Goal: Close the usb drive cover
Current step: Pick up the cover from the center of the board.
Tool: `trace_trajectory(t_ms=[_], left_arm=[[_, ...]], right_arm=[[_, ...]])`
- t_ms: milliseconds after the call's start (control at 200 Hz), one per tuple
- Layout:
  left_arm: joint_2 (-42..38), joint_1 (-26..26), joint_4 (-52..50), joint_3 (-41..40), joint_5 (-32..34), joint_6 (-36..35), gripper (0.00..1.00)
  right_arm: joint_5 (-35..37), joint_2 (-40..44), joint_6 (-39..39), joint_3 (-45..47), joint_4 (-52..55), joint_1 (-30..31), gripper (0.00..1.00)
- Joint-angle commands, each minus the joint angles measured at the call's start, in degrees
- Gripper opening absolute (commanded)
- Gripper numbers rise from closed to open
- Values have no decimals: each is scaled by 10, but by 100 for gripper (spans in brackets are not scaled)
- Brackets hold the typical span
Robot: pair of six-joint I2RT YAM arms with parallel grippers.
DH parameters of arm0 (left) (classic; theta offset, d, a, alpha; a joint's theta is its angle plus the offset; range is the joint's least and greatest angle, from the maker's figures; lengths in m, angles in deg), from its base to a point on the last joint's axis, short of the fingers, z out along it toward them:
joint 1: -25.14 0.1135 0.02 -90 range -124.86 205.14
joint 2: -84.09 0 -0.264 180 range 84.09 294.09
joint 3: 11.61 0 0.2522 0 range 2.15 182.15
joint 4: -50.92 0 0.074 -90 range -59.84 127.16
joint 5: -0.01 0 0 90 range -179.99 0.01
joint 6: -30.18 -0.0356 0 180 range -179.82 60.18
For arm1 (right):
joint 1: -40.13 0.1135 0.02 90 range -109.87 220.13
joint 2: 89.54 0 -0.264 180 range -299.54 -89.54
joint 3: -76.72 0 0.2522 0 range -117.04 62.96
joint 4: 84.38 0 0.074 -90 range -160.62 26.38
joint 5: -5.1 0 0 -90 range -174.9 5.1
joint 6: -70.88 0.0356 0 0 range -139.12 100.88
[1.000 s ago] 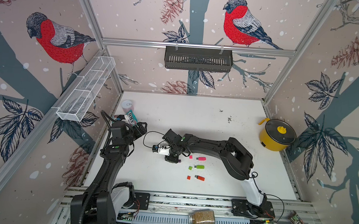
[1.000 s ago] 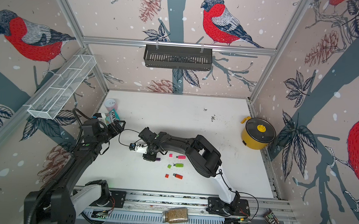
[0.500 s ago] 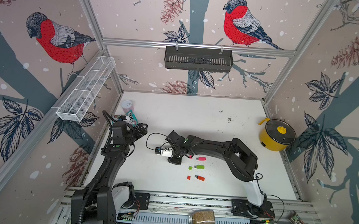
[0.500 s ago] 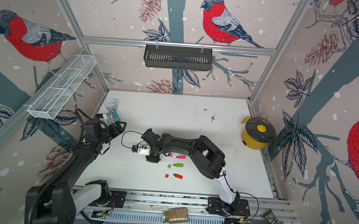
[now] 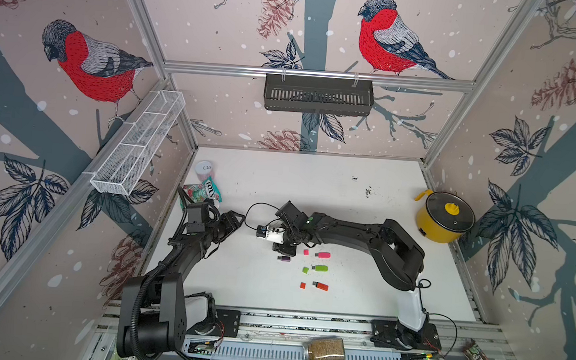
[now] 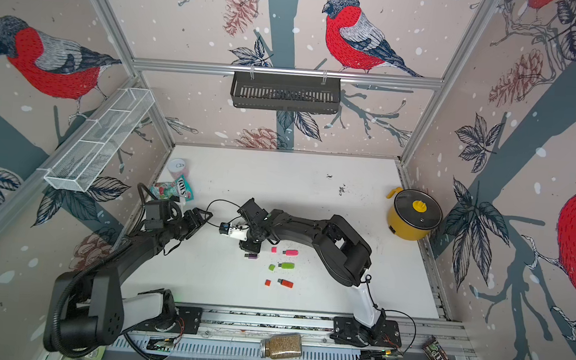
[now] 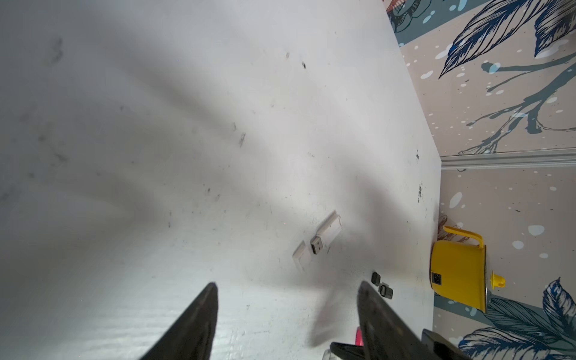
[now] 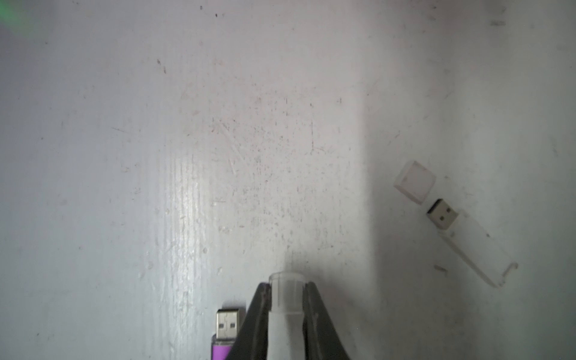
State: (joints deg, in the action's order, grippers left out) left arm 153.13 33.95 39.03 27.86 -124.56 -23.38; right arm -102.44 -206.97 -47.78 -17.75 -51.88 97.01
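Right gripper (image 8: 285, 284): jaws narrow, clamped on a pale cap (image 8: 285, 300), a translucent piece that stands out past the fingertips. Whether the cap touches the table (image 5: 279, 187) cannot be told. The purple drive (image 8: 225, 335) lies flat on the table just beside one finger of that gripper, with its metal connector bare. In both top views the purple drive sits just beside the right gripper, on the side nearer the front rail and near the table's middle. Left gripper (image 7: 286, 284): jaws wide, nothing between them, held over bare table. In both top views the left gripper sits toward the left side, apart from the purple drive. The white drive (image 8: 467, 240) lies uncapped, its white cap (image 8: 414, 182) loose just off the connector with a small gap between them; both also show in the left wrist view. The black drive (image 7: 386, 291) and black cap (image 7: 376, 277) lie separate but close together. Three more drives lie in a column on the near side of the right gripper. These are the pink drive (image 5: 323, 255) with pink cap (image 5: 306, 252), the green drive (image 5: 320, 268) with green cap (image 5: 305, 270), and the red drive (image 5: 321, 286) with red cap (image 5: 302, 285). Each of these caps lies off, just beside its drive's connector end. A yellow pot (image 5: 439, 221) stands at the table's right edge with its lid on.
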Motion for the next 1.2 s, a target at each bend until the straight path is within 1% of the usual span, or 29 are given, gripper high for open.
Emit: trace_trajectory(t_ms=[0,115,195,380,560,725,881,1196], left_arm=[[2,-9,45,-16,-45,23,65],[17,-45,57,-21,-53,31,63],[35,-64,68,-21,-74,37,58],[57,-69,71,-23,-113,47,49],[72,-74,88,-31,-157,64,45],[77,-78,91,-38,-173,74,41],[80,-88,102,-47,-183,82,39],[104,-106,146,-51,-202,105,35]], right_arm=[[-27,7,-13,-2,-19,-10,20],[-45,8,-26,-2,-25,-21,20],[-57,11,-31,0,-32,-27,20],[-71,16,-41,7,-50,-36,20],[-91,21,-42,17,-68,-38,20],[-99,21,-42,20,-75,-40,20],[-104,21,-41,23,-80,-40,20],[-111,15,-34,21,-85,-38,20]])
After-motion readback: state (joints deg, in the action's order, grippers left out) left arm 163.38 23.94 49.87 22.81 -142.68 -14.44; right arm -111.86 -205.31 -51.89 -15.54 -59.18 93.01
